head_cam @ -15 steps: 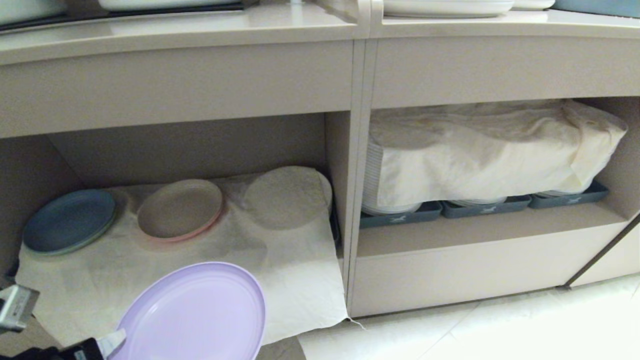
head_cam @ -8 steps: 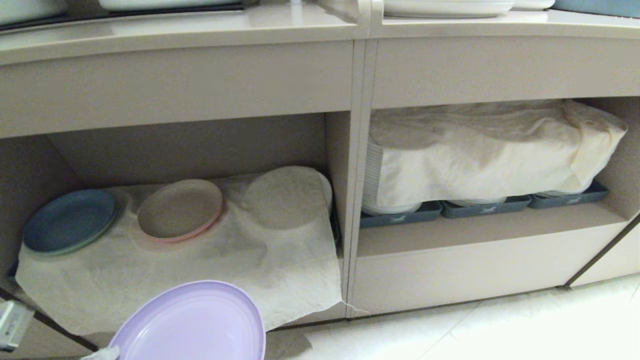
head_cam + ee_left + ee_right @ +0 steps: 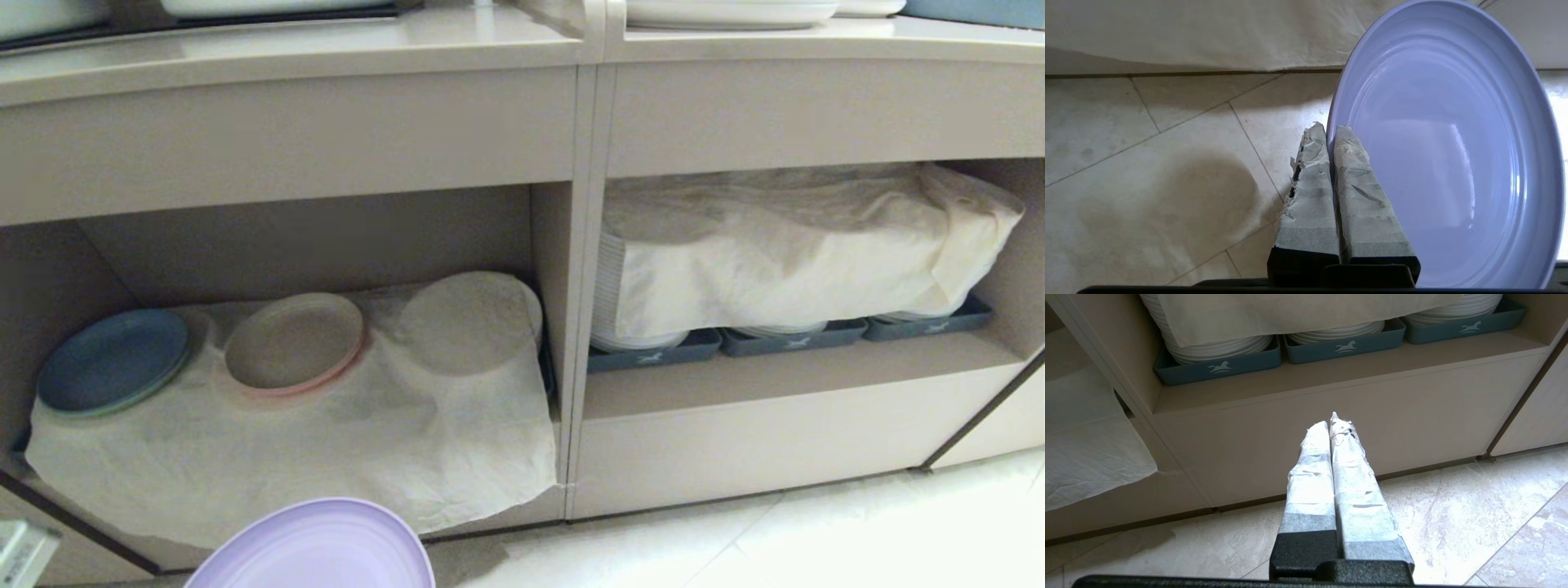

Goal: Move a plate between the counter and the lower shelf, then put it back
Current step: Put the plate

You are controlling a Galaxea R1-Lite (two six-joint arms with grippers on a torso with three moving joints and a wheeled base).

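Left pincer [image 3: 1331,130] clamps plate [image 3: 1449,134] by rim only, over floor [image 3: 1147,163]. I fear slip: thin edge grip, plate tilts.

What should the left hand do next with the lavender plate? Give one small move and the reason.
Probably lift the plate clear toward the counter. The left hand is shut on its rim, and the plate hangs over the floor, out in front of the lower shelf and its cloth.
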